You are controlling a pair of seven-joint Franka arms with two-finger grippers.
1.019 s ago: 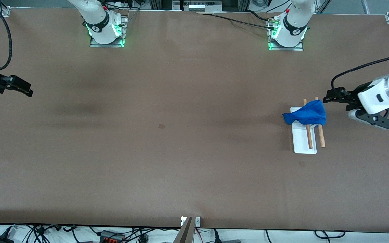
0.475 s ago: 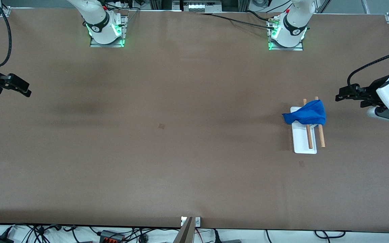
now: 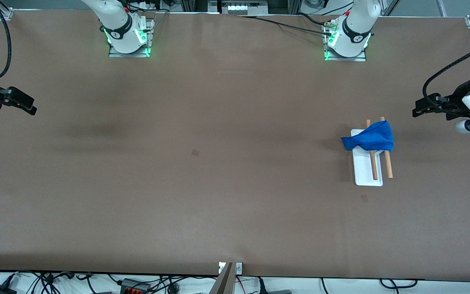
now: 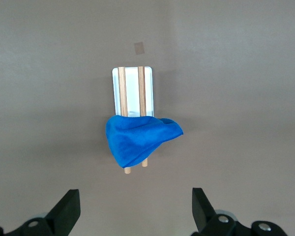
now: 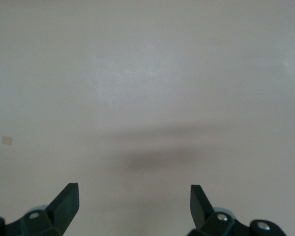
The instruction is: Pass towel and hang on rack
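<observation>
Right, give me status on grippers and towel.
Left gripper open, empty, above table's edge. Right gripper open, empty, waiting at its end. Blue towel draped over rack. Nothing obstructing.

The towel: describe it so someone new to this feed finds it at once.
Look toward the left arm's end of the brown table, where a small white-based rack carries two wooden rods. The towel is the bright blue cloth bunched over the rods' ends farther from the front camera, the only coloured thing there.

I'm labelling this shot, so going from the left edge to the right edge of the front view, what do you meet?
Right end effector → blue towel draped over the rack → left end effector.
</observation>
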